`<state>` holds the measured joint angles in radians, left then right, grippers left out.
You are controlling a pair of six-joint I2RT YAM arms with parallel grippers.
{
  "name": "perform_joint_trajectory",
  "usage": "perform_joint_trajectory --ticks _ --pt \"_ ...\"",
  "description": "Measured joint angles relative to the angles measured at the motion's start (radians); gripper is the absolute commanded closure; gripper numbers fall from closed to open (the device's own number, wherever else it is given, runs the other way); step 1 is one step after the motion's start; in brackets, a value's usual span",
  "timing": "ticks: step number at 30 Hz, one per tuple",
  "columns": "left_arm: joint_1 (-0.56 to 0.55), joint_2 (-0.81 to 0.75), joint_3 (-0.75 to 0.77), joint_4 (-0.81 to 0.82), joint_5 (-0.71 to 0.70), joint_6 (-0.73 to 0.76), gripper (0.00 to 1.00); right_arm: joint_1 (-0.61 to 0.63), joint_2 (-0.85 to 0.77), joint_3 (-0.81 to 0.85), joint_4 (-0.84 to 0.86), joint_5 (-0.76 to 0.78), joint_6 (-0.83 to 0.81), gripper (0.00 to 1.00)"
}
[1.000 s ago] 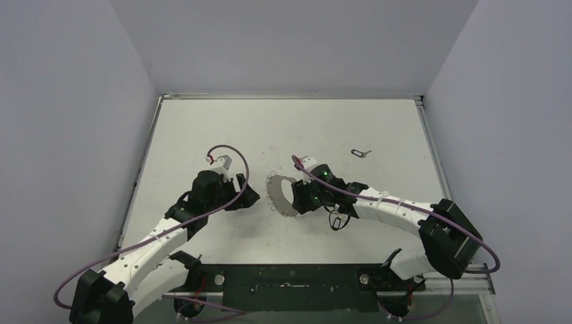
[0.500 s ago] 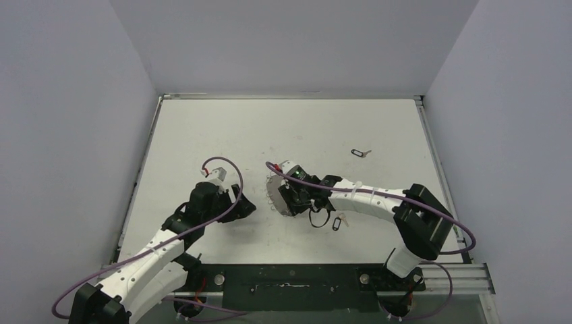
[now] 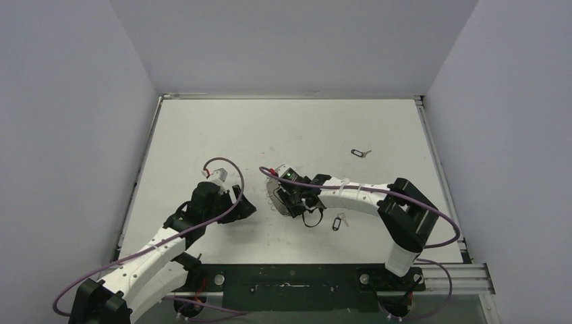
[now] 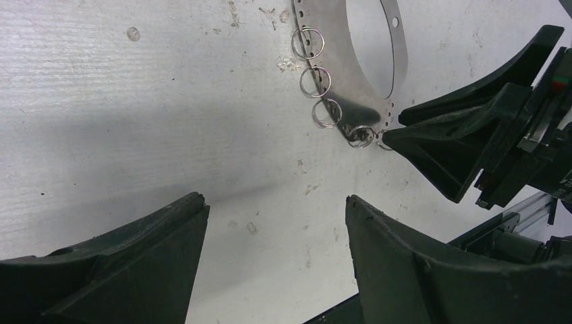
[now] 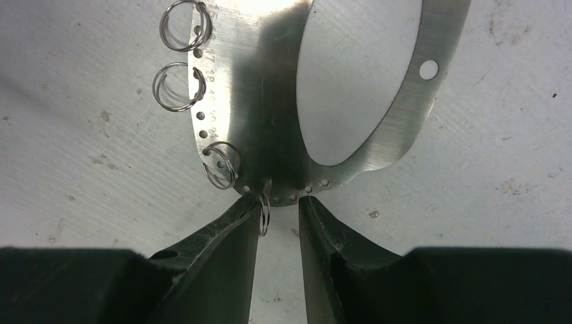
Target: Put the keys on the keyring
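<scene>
- Swinging leftward over the last second, the right arm is now lying with its elbow nearer the table's middle. The right gripper is sitting up against the keyring, which is lying where it was before.
- Its two fingers are standing only narrowly apart, tips at the near rim of the keyring's flat silvery band, and nothing is being clamped between them.
- Small rings are hanging from holes along the band's edge. One of these is standing edge-on in the narrow gap, against one finger.
- The left gripper is hovering in much the same spot as a second ago, just beside the keyring. Its jaws are gaping wide and gripping nothing, and the keyring is lying ahead of its fingertips.
- The keys, a tiny silver key joined to a black oblong loop, are lying unmoved on the table just on the near side of the right forearm, apart from the keyring.
- A second key with a dark tag is lying well apart, toward the far right.
</scene>
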<state>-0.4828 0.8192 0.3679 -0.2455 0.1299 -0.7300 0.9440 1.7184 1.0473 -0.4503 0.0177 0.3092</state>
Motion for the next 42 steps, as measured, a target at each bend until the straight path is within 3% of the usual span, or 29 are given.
perform_joint_trajectory --ticks 10,20,31,37,42 --pt "0.000 -0.019 0.000 -0.026 -0.008 0.000 0.28 0.000 0.047 0.027 -0.013 -0.023 -0.006 1.00" --pt "0.000 -0.023 0.000 -0.050 -0.019 0.008 0.27 0.000 0.004 0.030 -0.031 -0.053 -0.071 1.00" --pt "0.000 -0.034 0.042 -0.029 -0.003 0.061 0.28 0.000 -0.420 -0.162 0.173 -0.093 -0.237 1.00" --pt "0.000 -0.037 0.058 0.119 0.070 0.122 0.28 -0.009 -0.579 -0.315 0.319 -0.128 -0.278 1.00" --pt "0.000 -0.019 0.028 0.367 0.174 0.166 0.28 -0.068 -0.677 -0.428 0.481 -0.198 -0.267 1.00"
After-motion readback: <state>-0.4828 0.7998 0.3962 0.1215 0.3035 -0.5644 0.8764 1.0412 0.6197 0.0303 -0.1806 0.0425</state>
